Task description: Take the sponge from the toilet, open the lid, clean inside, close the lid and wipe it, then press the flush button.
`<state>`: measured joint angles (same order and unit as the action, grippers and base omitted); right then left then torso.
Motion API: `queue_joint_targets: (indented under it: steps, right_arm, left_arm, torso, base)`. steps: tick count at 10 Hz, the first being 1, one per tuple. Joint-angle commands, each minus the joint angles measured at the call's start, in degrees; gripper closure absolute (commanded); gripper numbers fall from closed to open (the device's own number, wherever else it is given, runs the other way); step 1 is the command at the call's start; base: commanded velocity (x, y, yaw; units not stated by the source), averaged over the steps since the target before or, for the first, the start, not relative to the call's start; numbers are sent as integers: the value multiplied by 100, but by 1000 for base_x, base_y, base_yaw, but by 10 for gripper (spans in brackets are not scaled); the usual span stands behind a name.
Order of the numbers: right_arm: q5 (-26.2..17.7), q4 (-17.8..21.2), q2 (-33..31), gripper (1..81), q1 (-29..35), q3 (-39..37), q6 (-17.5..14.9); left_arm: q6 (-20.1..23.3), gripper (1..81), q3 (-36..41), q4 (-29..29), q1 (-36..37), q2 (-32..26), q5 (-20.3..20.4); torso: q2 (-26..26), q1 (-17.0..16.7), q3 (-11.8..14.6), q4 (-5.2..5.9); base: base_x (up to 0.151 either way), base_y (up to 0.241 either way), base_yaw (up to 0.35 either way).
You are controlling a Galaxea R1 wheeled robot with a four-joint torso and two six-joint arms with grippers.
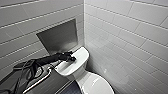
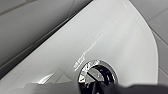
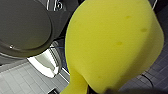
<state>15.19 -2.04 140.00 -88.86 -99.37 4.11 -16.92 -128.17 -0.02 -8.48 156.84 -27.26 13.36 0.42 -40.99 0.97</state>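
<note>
In the head view your left pincer (image 1: 69, 57) sits over the tank cover (image 1: 81, 55) of the toilet (image 1: 79, 73). The lid (image 1: 96, 86) lies shut, so I judge you are on the last step, the flush. In the left wrist view the flush button (image 2: 98, 74) lies just below that pincer; whether it is apart or together I cannot tell. The next move calls for a short, straight push on the button's middle. In the right wrist view the sponge (image 3: 112, 42) is clamped in your right pincer (image 3: 98, 90), away from the toilet.
</note>
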Motion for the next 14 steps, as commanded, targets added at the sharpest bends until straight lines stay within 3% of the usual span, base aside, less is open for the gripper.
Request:
queue_joint_targets:
  steps: [1, 4, 9, 13, 14]
  right_arm:
    - [-420, -43, -136, 811, -84, 138, -7]
    - [-420, -43, -101, 811, -93, 59, -7]
    - [-420, -43, -57, 811, -76, -3, 2]
    - [-429, -43, 128, 811, -32, -319, 11]
    - [-429, -43, 154, 811, -23, -346, 11]
  left_arm:
    - [-268, 811, 380, 55, 1265, -610, -447]
    - [-707, 811, 1918, 2, 1608, -1383, -421]
    - [-778, 811, 3764, 55, 1451, -2535, -465]
    - [-707, 811, 5573, 256, -49, -4001, -412]
    - [-707, 811, 5768, 468, -719, -4152, -201]
  torso:
    - [0, 0, 0, 2]
    - [0, 2, -2, 0]
    - [-2, 5, -5, 2]
    - [-2, 6, -5, 2]
    - [-2, 6, 216, 2]
  base:
    - [0, 0, 0]
    - [0, 0, 0]
    - [0, 0, 0]
    - [0, 0, 0]
    - [0, 0, 0]
